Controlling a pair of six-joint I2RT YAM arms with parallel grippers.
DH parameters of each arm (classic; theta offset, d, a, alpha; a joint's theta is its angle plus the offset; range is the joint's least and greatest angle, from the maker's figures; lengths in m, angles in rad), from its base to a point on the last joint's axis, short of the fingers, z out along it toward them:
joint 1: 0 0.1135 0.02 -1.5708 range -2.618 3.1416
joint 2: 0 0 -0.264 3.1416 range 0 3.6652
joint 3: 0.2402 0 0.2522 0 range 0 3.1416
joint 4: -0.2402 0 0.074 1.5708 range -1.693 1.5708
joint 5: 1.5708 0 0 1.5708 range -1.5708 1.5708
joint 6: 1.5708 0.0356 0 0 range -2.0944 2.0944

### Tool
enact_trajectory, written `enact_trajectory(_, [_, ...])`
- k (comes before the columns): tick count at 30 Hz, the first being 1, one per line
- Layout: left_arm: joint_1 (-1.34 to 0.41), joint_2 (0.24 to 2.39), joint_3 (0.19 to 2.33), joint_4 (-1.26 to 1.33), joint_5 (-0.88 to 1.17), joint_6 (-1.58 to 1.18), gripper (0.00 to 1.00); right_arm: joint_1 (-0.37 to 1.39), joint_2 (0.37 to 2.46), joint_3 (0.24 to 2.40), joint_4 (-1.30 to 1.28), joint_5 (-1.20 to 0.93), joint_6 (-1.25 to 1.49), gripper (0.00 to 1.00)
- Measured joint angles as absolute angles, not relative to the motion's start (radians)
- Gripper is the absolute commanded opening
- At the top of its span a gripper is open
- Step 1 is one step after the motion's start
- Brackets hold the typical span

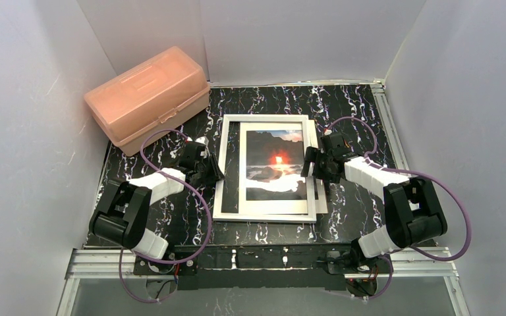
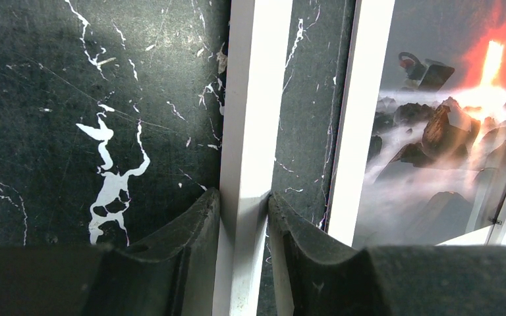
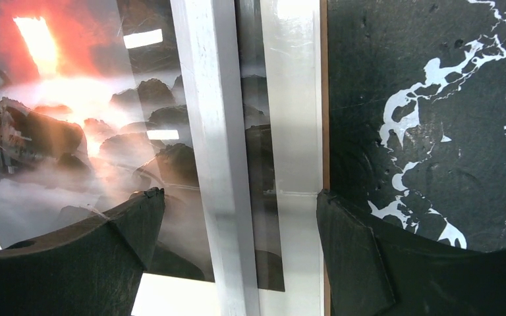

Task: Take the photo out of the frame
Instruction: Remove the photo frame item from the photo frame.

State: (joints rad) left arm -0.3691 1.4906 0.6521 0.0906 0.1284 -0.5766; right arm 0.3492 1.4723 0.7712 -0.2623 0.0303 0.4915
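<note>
Marbled table: frame, pink box

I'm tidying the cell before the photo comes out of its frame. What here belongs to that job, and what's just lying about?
Job: frame; photo; left gripper, clamped on the frame's left border; right gripper, open astride its right border.
Lying about: pink box, far-left on the table.

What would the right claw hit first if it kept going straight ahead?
Probably the white right rail of the frame, lying between the open jaws of the right claw; depth unclear.
</note>
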Motion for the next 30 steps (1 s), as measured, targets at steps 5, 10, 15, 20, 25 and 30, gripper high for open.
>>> enact_trajectory(5, [-0.369, 1.502, 0.66, 0.097, 0.144, -0.576, 0.22, 0.356, 1.474, 0.771, -0.262, 0.035, 0.492, 0.9])
enact_trajectory(10, [-0.369, 1.515, 0.669, 0.102, 0.158, -0.576, 0.21, 0.361, 1.474, 0.771, -0.262, 0.038, 0.492, 0.88])
enact_trajectory(15, [-0.369, 1.517, 0.67, 0.104, 0.163, -0.576, 0.2, 0.37, 1.473, 0.772, -0.262, 0.048, 0.492, 0.87])
enact_trajectory(20, [-0.369, 1.518, 0.67, 0.105, 0.166, -0.576, 0.2, 0.396, 1.473, 0.772, -0.262, 0.042, 0.496, 0.86])
enact_trajectory(25, [-0.369, 1.518, 0.67, 0.104, 0.167, -0.576, 0.2, 0.427, 1.475, 0.775, -0.263, 0.024, 0.508, 0.86])
enact_trajectory(30, [-0.369, 1.518, 0.67, 0.104, 0.166, -0.576, 0.18, 0.442, 1.475, 0.776, -0.262, 0.011, 0.521, 0.86])
